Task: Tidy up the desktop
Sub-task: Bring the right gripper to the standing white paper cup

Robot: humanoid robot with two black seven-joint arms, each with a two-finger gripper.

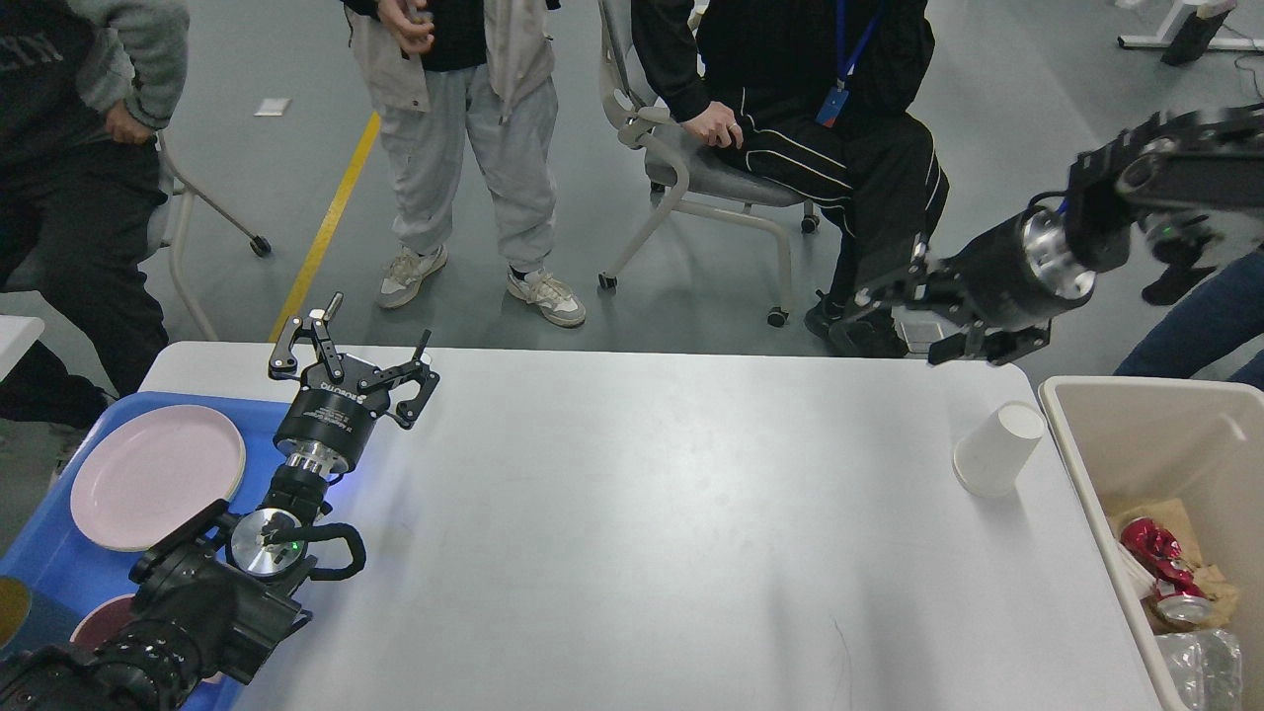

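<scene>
The white desktop (632,513) fills the middle of the head view. A white paper cup (997,449) stands on it near the right edge. My left gripper (355,354) is open and empty above the desktop's far left corner, beside the blue tray. My right gripper (897,326) comes in from the upper right with its fingers pointing left. It is open and empty, and hangs over the table's far edge, above and to the left of the cup.
A beige bin (1076,434) stands off the right edge and holds a crushed red can (1150,548), brown paper and clear plastic. A blue tray (59,563) at the left holds a pink plate (153,474). People and chairs are beyond the far edge.
</scene>
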